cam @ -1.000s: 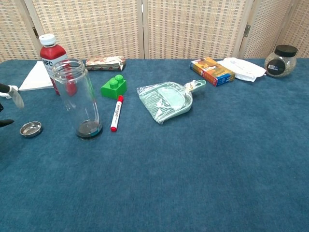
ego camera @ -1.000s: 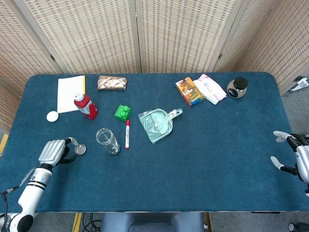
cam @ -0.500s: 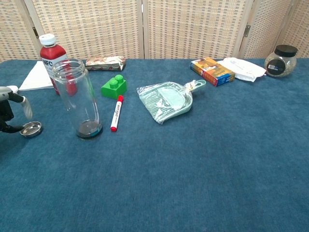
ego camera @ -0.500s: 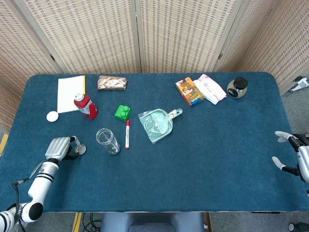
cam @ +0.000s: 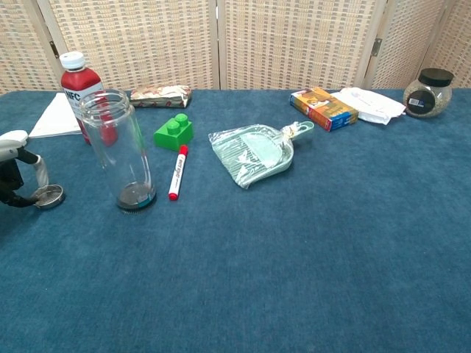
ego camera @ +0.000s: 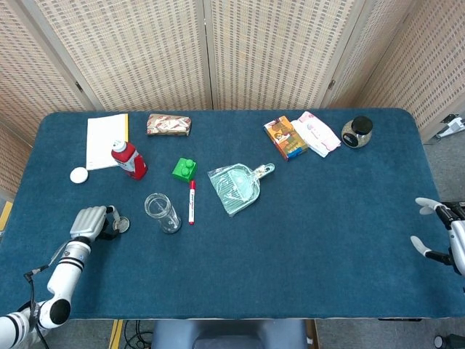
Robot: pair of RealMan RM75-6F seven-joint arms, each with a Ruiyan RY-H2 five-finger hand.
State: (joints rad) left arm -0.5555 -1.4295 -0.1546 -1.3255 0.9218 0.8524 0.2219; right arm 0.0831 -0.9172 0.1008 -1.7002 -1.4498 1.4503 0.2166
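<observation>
Since a second ago the left robot hand (ego camera: 92, 221) has crept forward along the counter's (ego camera: 327, 240) left front part, and its fingers (cam: 40, 173) have come down onto the small metal lid (cam: 48, 195); now they pinch the lid's rim, thumb below and a finger arched over the top. The lid lies flat near the left edge, just left of the empty glass jar (cam: 118, 151).

By the look of it the lid is thin, light and stiff, with a smooth slippery face. Lying flat on the blue cloth it offers little to catch, so the raised rim seems the only sound place to take it, and a loose pinch could let it skid or flip. The jar beside it is tall, likely fragile and easy to tip.

At the right front edge the right robot hand (ego camera: 439, 236) hovers with fingers spread, holding nothing.

Of writing, the red juice bottle (cam: 81, 92) near the back left bears dark letters on a white label that seem to read "NFC". The red marker (cam: 176, 173) carries dark print along its barrel, too small to read, and the orange box (cam: 324, 107) toward the back right shows only a picture.
</observation>
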